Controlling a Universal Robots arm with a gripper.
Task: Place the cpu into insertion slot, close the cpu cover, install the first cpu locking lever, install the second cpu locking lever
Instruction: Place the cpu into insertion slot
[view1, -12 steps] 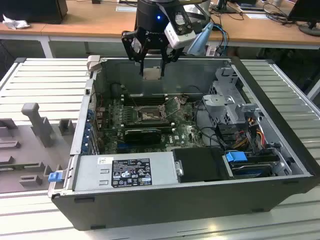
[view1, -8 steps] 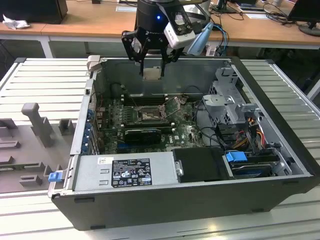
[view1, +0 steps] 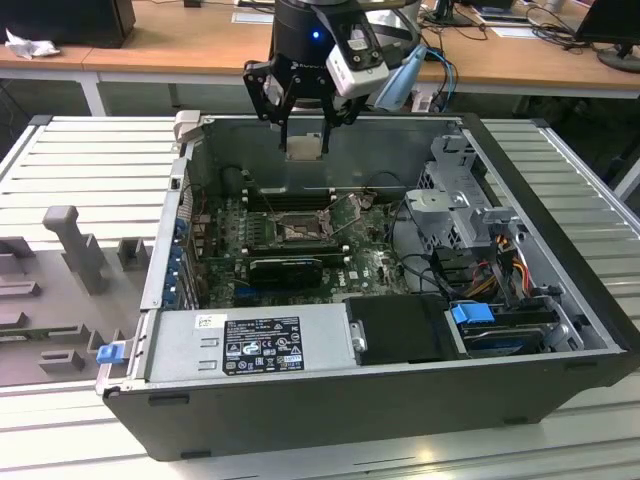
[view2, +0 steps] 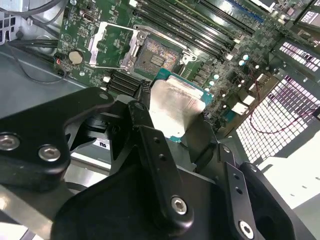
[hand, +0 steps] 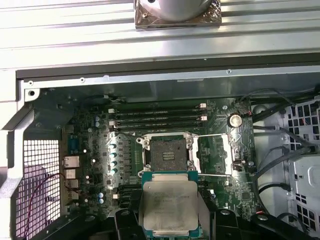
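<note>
Aloft, cpu (view1: 304, 147) in jaws, above slot (view1: 297, 231)

Cannot see one part of the cpu (view2: 176, 106) in the second wrist view, hidden behind a black finger (view2: 152, 150) of the gripper (view2: 173, 114), cannot follow the arm (view1: 308, 28) past the exterior view's upper border, and cannot tell there the contacts of the insertion slot (view1: 300, 231), too small.

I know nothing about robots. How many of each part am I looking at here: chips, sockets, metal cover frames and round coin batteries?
chip: 1, held in the gripper above the board
socket: 1, empty
metal cover frame: 1, flipped open beside the socket
coin battery: 1
Total: 4
</note>
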